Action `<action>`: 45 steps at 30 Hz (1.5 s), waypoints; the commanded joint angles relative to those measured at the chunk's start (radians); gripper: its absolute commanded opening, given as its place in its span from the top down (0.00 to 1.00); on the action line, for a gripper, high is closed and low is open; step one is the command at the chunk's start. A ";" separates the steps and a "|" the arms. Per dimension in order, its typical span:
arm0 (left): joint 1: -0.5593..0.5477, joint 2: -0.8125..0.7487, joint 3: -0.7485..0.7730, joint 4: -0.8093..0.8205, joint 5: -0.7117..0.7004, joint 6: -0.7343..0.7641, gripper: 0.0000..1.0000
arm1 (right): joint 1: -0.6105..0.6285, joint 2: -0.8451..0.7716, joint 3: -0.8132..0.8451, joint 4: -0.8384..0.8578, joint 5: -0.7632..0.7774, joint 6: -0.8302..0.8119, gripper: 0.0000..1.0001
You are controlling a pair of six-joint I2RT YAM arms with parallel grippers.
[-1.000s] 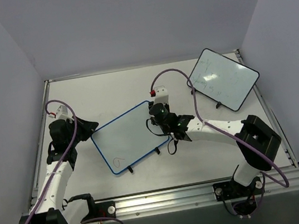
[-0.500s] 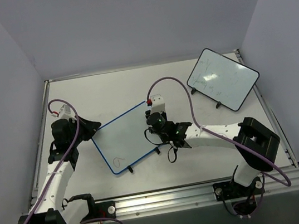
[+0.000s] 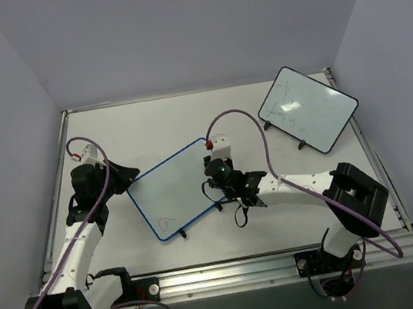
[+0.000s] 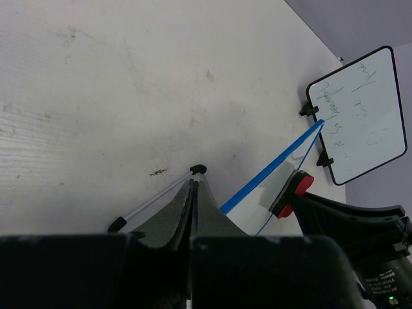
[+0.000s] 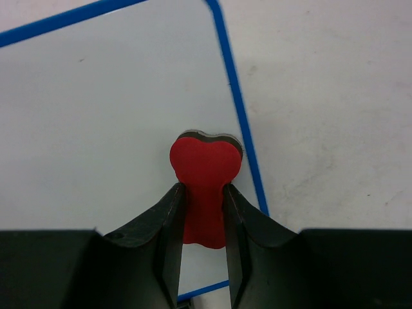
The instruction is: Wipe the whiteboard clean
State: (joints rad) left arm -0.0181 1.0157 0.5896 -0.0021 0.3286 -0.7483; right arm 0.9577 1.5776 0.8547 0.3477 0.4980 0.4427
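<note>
The blue-rimmed whiteboard (image 3: 172, 187) lies slanted at the table's middle, with a small red scribble (image 3: 169, 224) near its front-left corner. In the left wrist view it shows edge-on as a blue rim (image 4: 270, 168). My left gripper (image 3: 123, 178) is at the board's left corner, jaws shut (image 4: 193, 185) by its edge beside a black-tipped foot rod (image 4: 154, 198). My right gripper (image 3: 213, 173) is shut (image 5: 203, 188) on a red eraser (image 5: 205, 168), which presses on the white surface just inside the right rim (image 5: 239, 122). The eraser also shows in the left wrist view (image 4: 295, 191).
A black-rimmed whiteboard (image 3: 307, 108) with faint marks stands at the back right and also shows in the left wrist view (image 4: 360, 109). Grey walls close in the table on three sides. A purple cable (image 3: 244, 118) arcs over the right arm.
My right gripper has moved with the eraser from the board's far right corner a little nearer and leftward over the board. The left arm shifted slightly. The red scribble is unchanged.
</note>
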 commanded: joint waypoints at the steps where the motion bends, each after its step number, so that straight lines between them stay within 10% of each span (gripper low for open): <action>1: -0.003 -0.005 0.015 0.039 0.004 0.010 0.98 | -0.071 -0.036 0.032 -0.012 0.011 -0.024 1.00; 31: -0.005 -0.011 0.009 0.039 0.009 0.010 0.98 | 0.082 0.213 0.369 -0.058 -0.026 -0.088 1.00; 45: -0.006 -0.008 0.009 0.047 0.012 0.006 0.98 | 0.013 0.142 0.270 -0.053 0.001 -0.059 1.00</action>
State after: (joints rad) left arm -0.0189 1.0157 0.5896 -0.0021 0.3290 -0.7483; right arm 1.0306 1.7676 1.1679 0.3237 0.4629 0.3737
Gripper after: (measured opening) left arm 0.031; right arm 0.232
